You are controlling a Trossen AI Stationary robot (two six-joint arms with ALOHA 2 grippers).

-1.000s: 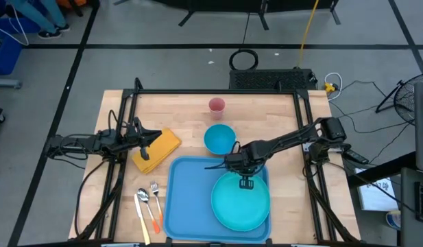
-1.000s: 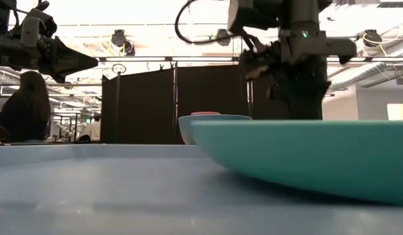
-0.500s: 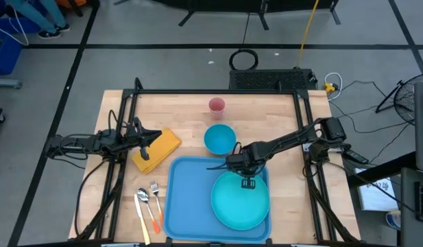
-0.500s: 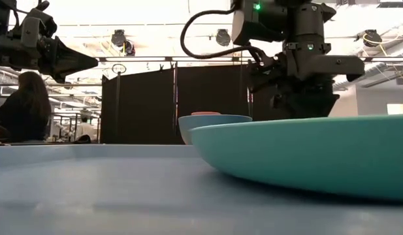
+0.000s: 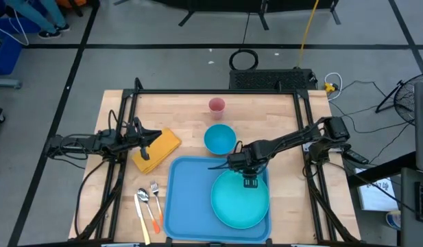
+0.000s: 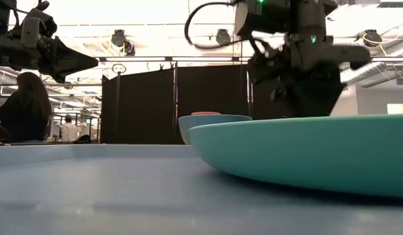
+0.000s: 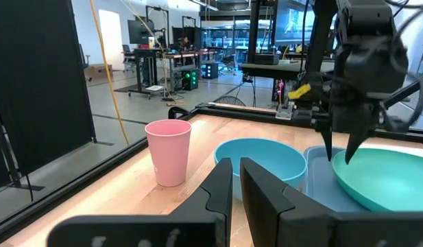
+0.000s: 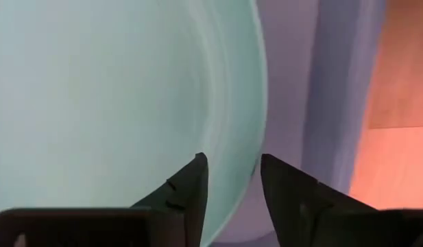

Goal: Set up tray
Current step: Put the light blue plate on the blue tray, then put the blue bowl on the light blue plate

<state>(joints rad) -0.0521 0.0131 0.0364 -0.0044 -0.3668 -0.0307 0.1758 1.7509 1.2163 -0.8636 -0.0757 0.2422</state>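
Note:
The blue tray (image 5: 187, 199) lies flat at the table's near middle, and the round teal plate (image 5: 240, 206) sits on its right half. My right gripper (image 5: 249, 181) stands over the plate's far rim and is opening around it; the low view shows it behind the plate (image 6: 306, 156). My left gripper (image 5: 146, 143) hovers shut above the yellow cloth (image 5: 160, 147) at the table's left, touching nothing. Its wrist view shows its shut fingers (image 7: 236, 165) pointing toward the bowl and plate. My right gripper (image 8: 233, 171) is letting go of the plate's far rim (image 8: 244, 165), one finger (image 8: 187, 189) over the plate's inside and the other outside, over the tray (image 8: 293, 68). It comes from above, pointing down. In the low view the plate's rim slants up toward the right.
A small blue bowl (image 5: 219, 138) stands just beyond the tray's far edge, with a pink cup (image 5: 216, 105) farther back. A knife, a spoon and a fork lie left of the tray. Bare wood shows right of the tray. A person (image 6: 21, 108) sits in the room behind.
My right gripper has shifted slightly toward the table's right and begun to open, letting go of the plate's rim. In the low view the plate has tipped a little, its rim rising on the right. The left arm has kept still.

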